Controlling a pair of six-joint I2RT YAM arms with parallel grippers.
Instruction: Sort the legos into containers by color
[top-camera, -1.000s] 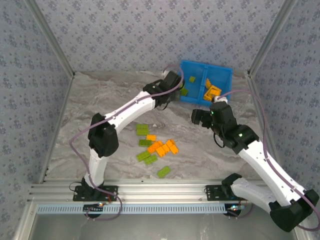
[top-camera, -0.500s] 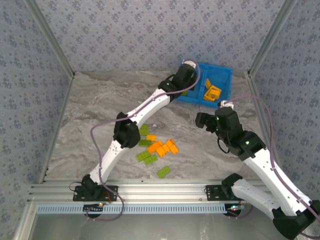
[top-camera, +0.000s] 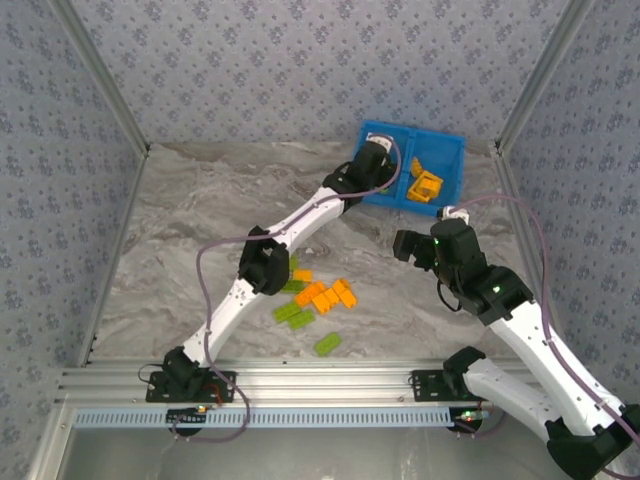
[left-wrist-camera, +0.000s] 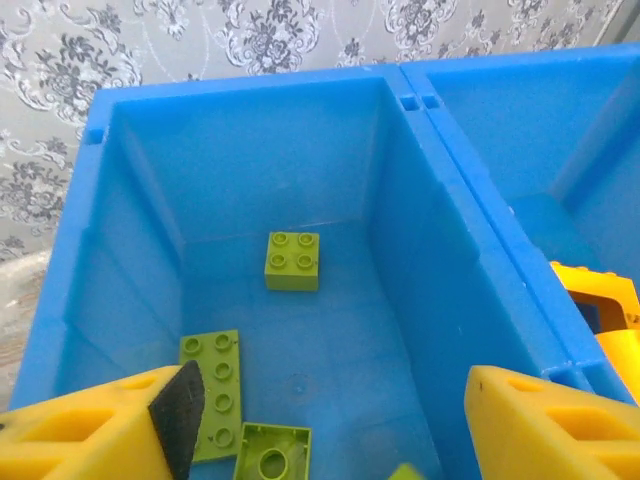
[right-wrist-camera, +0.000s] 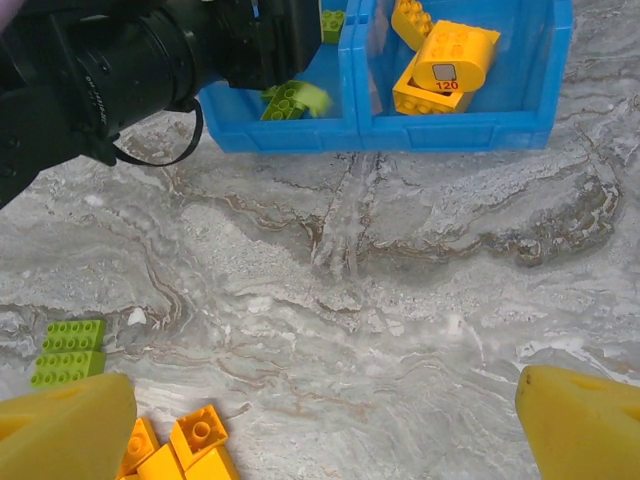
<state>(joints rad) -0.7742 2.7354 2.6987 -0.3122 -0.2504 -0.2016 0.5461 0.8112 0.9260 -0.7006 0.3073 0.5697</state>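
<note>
The blue tray stands at the back right of the table. My left gripper hangs open above the tray's left compartment, with nothing between its fingers. Lime green legos lie in there: a square brick, a flat plate and an upturned piece. Orange legos fill the right compartment, among them a frame piece. My right gripper is open over bare table in front of the tray. Loose orange bricks and green bricks lie mid-table.
One green brick lies alone near the front rail. Another green brick sits left of my right gripper, with orange ones at its lower right. The left arm crosses in front of the tray's left end. Patterned walls enclose the table.
The left gripper has moved right, from the tray's left edge to above its left compartment, and its jaws have parted. The right arm has shifted slightly to the right.
</note>
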